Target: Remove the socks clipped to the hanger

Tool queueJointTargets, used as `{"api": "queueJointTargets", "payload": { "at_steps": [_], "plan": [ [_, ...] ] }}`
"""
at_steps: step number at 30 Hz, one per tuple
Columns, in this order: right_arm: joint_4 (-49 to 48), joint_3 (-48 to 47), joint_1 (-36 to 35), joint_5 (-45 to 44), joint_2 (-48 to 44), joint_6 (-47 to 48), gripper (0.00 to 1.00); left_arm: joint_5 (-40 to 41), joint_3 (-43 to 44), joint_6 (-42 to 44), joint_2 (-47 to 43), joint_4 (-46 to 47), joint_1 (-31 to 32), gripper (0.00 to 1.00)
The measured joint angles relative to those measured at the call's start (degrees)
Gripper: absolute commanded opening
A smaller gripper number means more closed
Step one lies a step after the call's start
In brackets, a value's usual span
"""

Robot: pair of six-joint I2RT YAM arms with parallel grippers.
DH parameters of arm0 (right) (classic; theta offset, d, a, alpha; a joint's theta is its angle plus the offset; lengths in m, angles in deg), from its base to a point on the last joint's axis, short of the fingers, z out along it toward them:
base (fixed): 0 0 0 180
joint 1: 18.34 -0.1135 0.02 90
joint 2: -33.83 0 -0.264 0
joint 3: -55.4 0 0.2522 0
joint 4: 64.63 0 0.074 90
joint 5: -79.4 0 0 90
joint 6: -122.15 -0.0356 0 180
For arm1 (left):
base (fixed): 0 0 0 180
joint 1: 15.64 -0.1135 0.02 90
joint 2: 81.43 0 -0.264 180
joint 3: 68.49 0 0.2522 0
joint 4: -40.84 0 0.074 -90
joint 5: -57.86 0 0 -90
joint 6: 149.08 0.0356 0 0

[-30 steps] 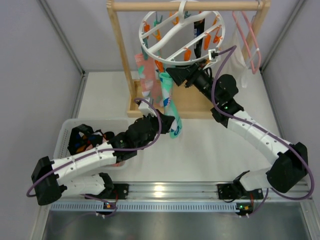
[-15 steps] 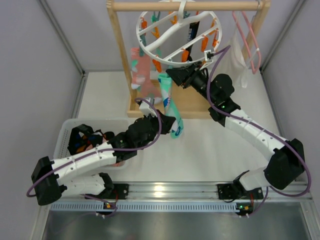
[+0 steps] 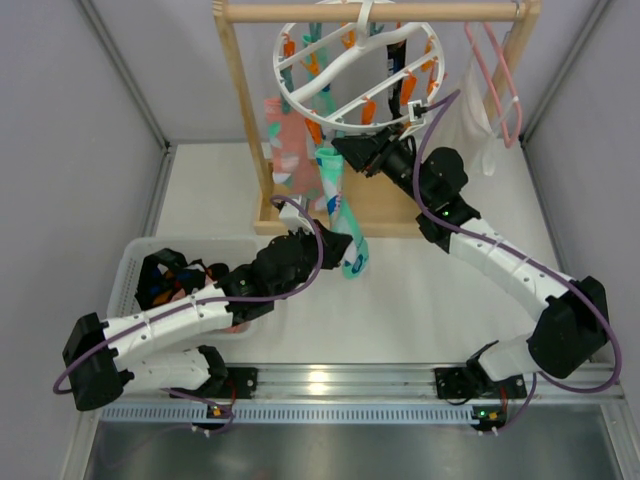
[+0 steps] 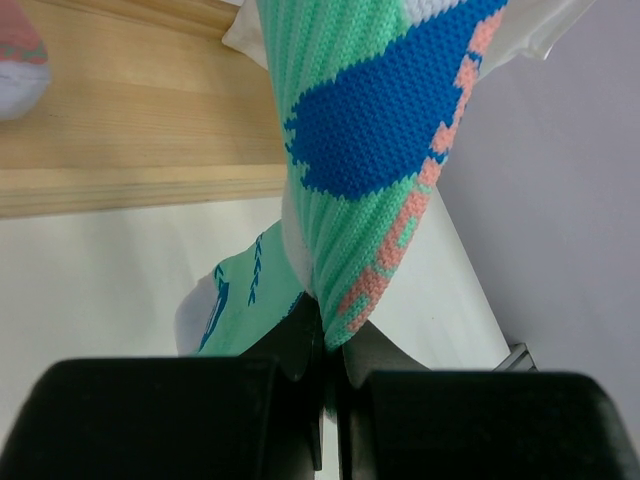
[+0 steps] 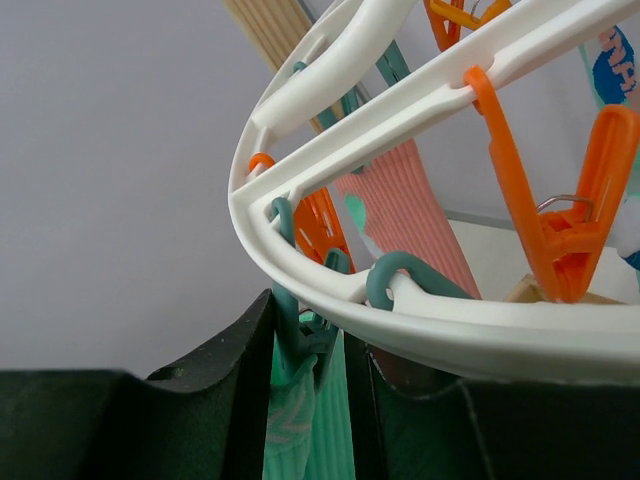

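The white ring hanger [image 3: 283, 88] hangs from the wooden rail, carrying orange and teal clips. A teal-mint sock [image 3: 334, 190] with blue and salmon marks hangs from a teal clip [image 5: 292, 330] on its near rim. My right gripper [image 3: 343, 150] sits just under the ring [image 5: 470, 325], its jaws pressed on that clip [image 5: 312, 370] above the sock's cuff [image 5: 320, 430]. My left gripper [image 3: 338, 246] is lower down, shut on the same sock [image 4: 380, 110], which is pinched between the fingers [image 4: 328, 345]. A pink sock [image 3: 283, 150] and a black sock [image 3: 396, 55] also hang from the ring.
The wooden rack has an upright post [image 3: 245, 110] and a base board [image 3: 385, 205] right behind both grippers. A pink wire hanger [image 3: 500, 75] and a white garment [image 3: 478, 125] hang at the right. A white bin [image 3: 130, 262] holding socks sits at the left.
My right gripper's jaws have closed in onto the teal clip. The ring hanger and pink sock swung slightly left. The left gripper has stayed on the sock.
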Motion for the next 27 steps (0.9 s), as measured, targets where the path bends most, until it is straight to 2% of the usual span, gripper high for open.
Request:
{"api": "queueJointTargets", "payload": {
  "at_steps": [7,9,10,11,13,16,17,21,27],
  "plan": [
    [2.4,-1.3,0.0,-0.7,0.0,-2.3,0.00,0.5,-0.3,-0.1,-0.2,0.1,0.0,0.00],
    [3.2,-1.6,0.0,-0.9,0.0,-3.5,0.11,0.9,-0.8,-0.1,-0.5,0.0,0.0,0.00],
    [3.5,-1.7,0.0,-1.0,0.0,-4.3,0.24,1.0,-0.8,-0.2,-0.6,0.0,0.0,0.00],
    [3.5,-1.7,0.0,-1.0,0.0,-5.0,0.27,1.0,-0.8,-0.1,-0.6,0.0,0.0,0.00],
    [3.6,-1.7,0.0,-0.9,0.0,-6.3,0.28,1.0,-0.8,-0.1,-0.7,0.0,0.0,0.00],
    [3.4,-2.0,0.0,-0.5,0.0,-7.8,0.37,0.8,-0.8,0.0,-0.9,0.0,-0.1,0.00],
    [3.3,-2.0,0.0,-0.6,0.0,-8.5,0.45,0.6,-0.8,0.1,-0.9,0.0,-0.1,0.00],
    [2.7,-2.0,0.1,-1.0,0.4,-10.2,0.54,-0.5,-0.8,0.7,-1.2,-0.1,-0.1,0.00],
    [0.9,-2.0,0.1,-1.0,1.4,-11.7,0.56,-1.9,-0.8,1.2,-1.7,-0.1,-0.1,0.00]
  ]
}}
